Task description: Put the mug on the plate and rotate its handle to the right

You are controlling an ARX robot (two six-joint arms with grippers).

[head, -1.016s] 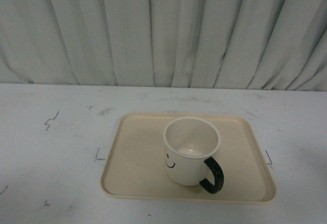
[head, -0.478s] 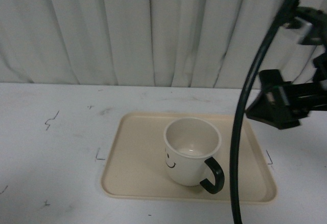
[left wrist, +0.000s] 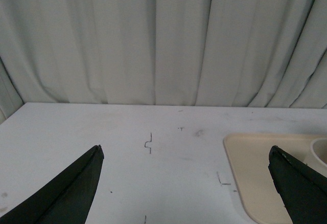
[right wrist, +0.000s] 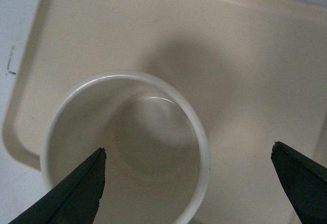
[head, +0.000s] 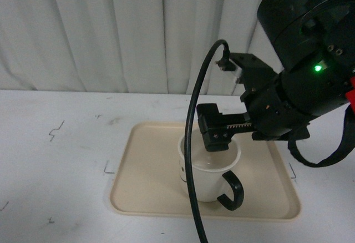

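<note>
One mug (head: 211, 179) (with one handle (head: 239, 186)) and one plate (head: 147, 176) are counted beneath the right gripper (right wrist: 188, 147).

We saw the mug (head: 206, 183) upright on the plate (head: 147, 168), roughly mid-plate. The handle (head: 233, 190) stuck out at about 4 o'clock from the mug body. The right arm (head: 310, 82) filled the frame's 2 o'clock area, with a green light (head: 317, 68) lit on it. The right gripper (head: 219, 131) hung over the mug's rim at 12 o'clock and hid part of it; its jaws stood wide open. A black cable (head: 191, 160) ran from the arm down across the mug's 9 o'clock side. The plate lay flat on the white table (head: 55, 160), with a curtain (head: 111, 32) behind.
</note>
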